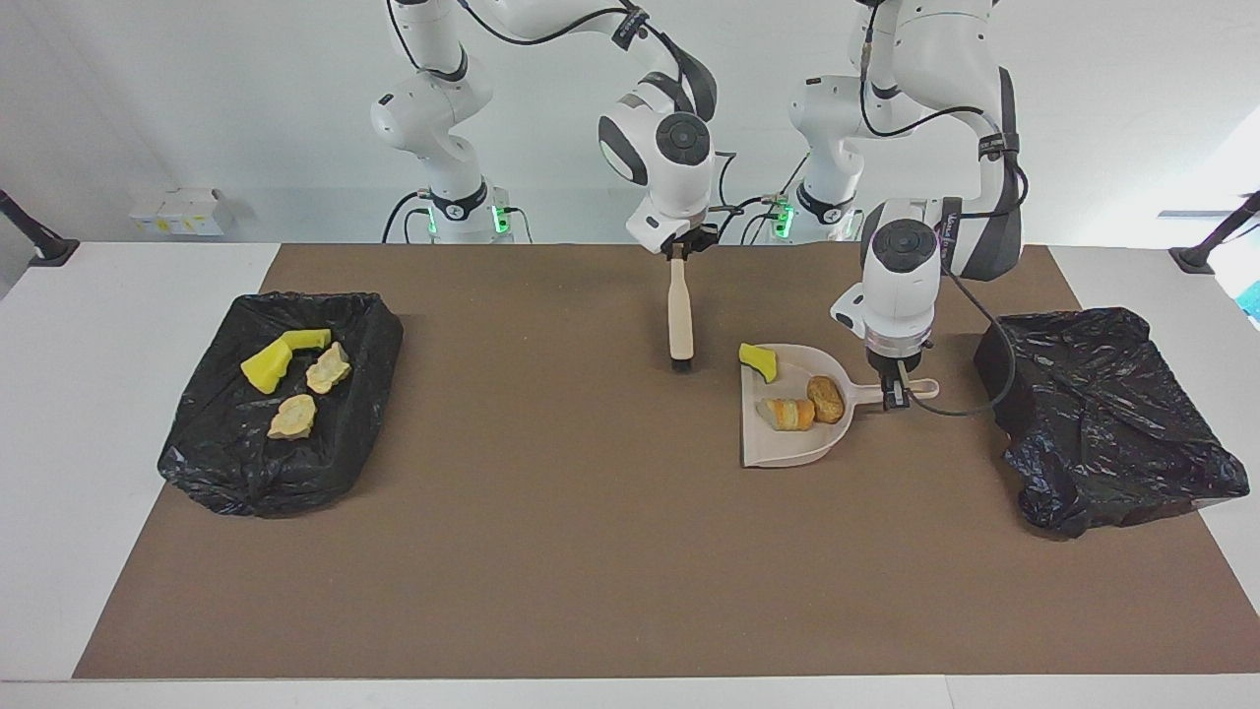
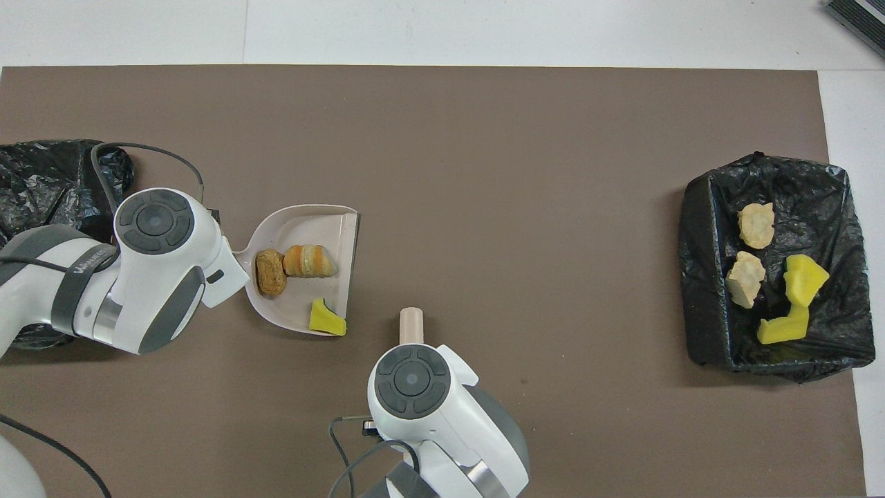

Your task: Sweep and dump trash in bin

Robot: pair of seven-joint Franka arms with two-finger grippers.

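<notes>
Left end effector (image 1: 894,394) grips the dustpan (image 1: 787,443) handle, seemingly, beside three trash scraps (image 1: 802,402).

Brown mat (image 1: 551,551) covered most of white table (image 1: 98,473), reaching nr its front and back edges. Small white box (image 1: 177,212) sat at table's back edge, nr corner at right arm's end. Dark clamp mounts (image 1: 34,241) stood at both end edges.

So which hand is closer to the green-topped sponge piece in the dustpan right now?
Left. The left hand grips the handle of the dustpan holding the green-topped sponge piece. The right hand holds the brush roughly level over the mat beside the pan, toward the right arm's end.
</notes>
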